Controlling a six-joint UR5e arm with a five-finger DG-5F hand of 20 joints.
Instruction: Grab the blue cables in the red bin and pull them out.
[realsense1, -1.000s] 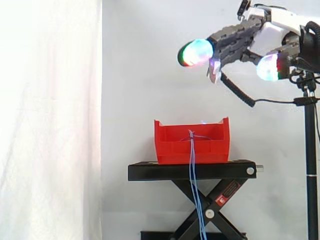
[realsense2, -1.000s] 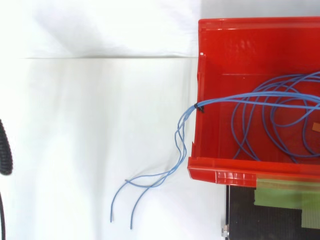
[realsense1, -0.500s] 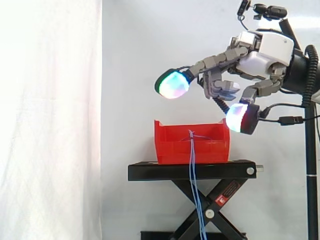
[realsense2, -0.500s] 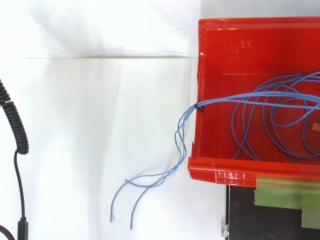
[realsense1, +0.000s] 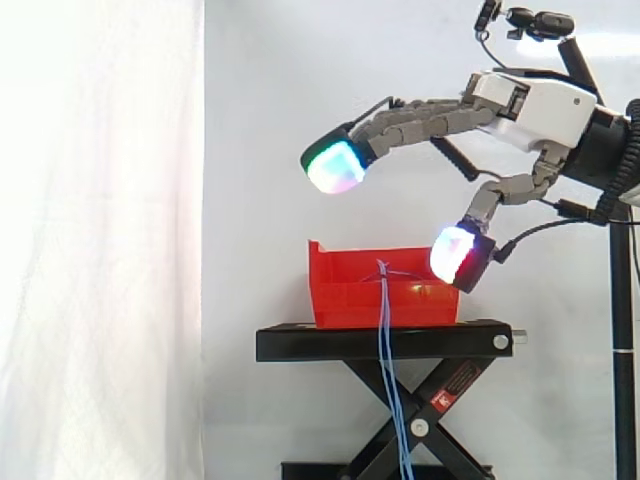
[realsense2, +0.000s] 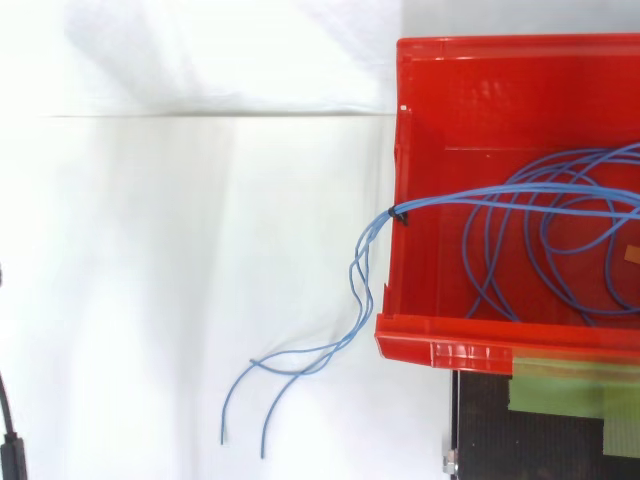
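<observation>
Hovering hand spread in front of blue cables in red bin.

On my screen the side view has a white curtain hanging down the left, bright and softly folded. Beside it is a plain, evenly lit pale grey wall. In front of the wall stands a black scissor stand with crossed legs and a flat black worktop. One leg carries a small red label. A thin black pole rises along the right edge. From above I see white cloth with one straight crease across it, and green tape on the worktop's corner.
</observation>
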